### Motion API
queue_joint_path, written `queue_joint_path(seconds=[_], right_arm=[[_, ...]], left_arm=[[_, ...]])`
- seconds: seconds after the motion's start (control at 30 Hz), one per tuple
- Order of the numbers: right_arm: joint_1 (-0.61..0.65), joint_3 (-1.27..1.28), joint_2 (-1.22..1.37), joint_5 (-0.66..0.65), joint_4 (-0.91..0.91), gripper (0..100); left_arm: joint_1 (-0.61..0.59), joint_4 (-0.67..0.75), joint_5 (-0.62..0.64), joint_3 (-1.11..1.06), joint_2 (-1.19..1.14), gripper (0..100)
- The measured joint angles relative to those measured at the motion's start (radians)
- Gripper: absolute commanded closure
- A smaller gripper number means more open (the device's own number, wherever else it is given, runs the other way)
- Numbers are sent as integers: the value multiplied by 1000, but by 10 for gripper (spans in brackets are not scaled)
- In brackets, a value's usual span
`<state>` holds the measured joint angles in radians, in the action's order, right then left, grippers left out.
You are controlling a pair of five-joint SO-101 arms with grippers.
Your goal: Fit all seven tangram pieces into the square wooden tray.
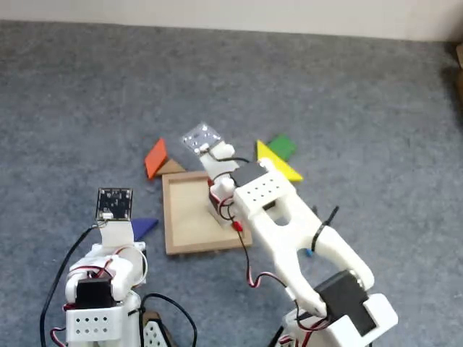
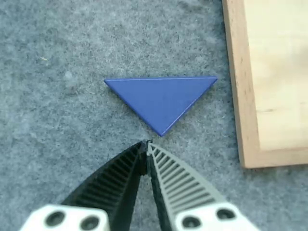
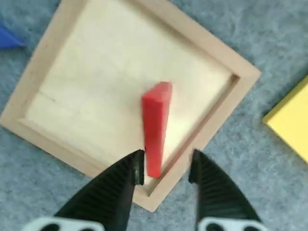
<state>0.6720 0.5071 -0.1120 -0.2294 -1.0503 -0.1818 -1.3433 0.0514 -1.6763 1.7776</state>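
The square wooden tray (image 1: 187, 210) lies mid-table, with its floor (image 3: 110, 82) bare apart from a red piece (image 3: 156, 125). That piece stands on its edge near one corner, between the fingers of my open right gripper (image 3: 166, 161), and touches or nearly touches one finger (image 3: 137, 168). A blue triangle (image 2: 161, 98) lies flat on the carpet just outside the tray's rim (image 2: 238, 96). My left gripper (image 2: 147, 143) is shut, its tips just short of the triangle's point. Beyond the tray lie an orange parallelogram (image 1: 155, 157), a brown piece (image 1: 172, 167), a yellow triangle (image 1: 278, 163) and a green piece (image 1: 283, 145).
Grey carpet (image 1: 347, 108) covers the table. The right arm (image 1: 289, 217) reaches over the tray's right side and hides that edge. A small blue bit (image 1: 309, 252) shows beside the arm. Both arm bases stand at the near edge.
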Motion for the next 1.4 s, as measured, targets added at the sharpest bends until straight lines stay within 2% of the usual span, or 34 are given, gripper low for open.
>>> queue_joint_path(seconds=[0.27, 0.57, 0.8, 0.97, 1.03, 1.17, 1.4], right_arm=[[6, 0, 0, -2, 0, 821], [160, 0, 0, -2, -49, 821], [169, 0, 0, 2, -57, 821], [169, 0, -71, 77, -46, 827], [169, 0, -94, 141, -14, 872], [124, -15, -98, 278, 66, 996], [-8, -26, -78, 308, 54, 993]], left_arm=[[0, 0, 0, 0, 0, 994], [0, 0, 0, 0, 0, 994], [0, 0, 0, 0, 0, 994], [0, 0, 0, 0, 0, 994], [0, 0, 0, 0, 0, 994], [0, 0, 0, 0, 0, 994], [0, 0, 0, 0, 0, 994]])
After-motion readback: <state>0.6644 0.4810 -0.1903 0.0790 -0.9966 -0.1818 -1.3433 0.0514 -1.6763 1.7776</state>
